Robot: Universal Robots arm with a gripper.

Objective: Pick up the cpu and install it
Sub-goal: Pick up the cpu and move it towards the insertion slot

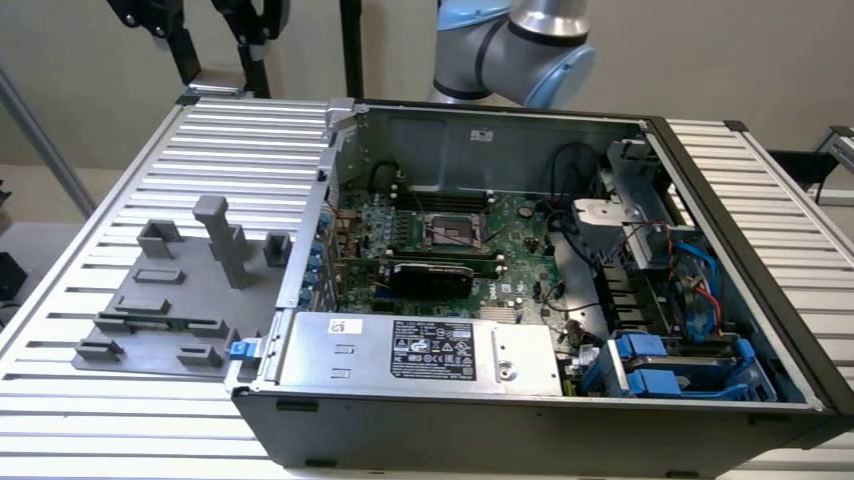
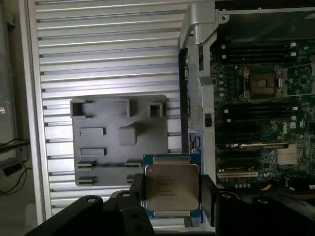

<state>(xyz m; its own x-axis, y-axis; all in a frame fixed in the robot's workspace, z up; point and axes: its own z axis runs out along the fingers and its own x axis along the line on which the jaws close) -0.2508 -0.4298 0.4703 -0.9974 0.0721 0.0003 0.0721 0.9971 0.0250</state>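
Note:
In the wrist view the cpu (image 2: pixel 171 189), a thin square chip with a pale silver-grey metal top, sits between my gripper's (image 2: pixel 171 192) two black fingers (image 2: pixel 137 192), which are shut on its opposite edges. It hangs above the ribbed table, over the gap between the grey fixture plate (image 2: pixel 120 140) and the open computer case. The silver socket frame (image 2: pixel 262 82) with a dark centre lies on the motherboard some way off; in the exterior view the same socket (image 1: pixel 451 233) sits mid-board. My arm's blue-grey joint (image 1: pixel 521 45) rises behind the case.
The open case (image 1: pixel 534 410) holds the green motherboard (image 1: pixel 514 225), a black card (image 1: pixel 430 272), cables and blue drive bays (image 1: pixel 674 365). A silver box with a black label (image 1: pixel 427 350) lies along its front. The grey fixture plate (image 1: pixel 174 290) carries upright posts.

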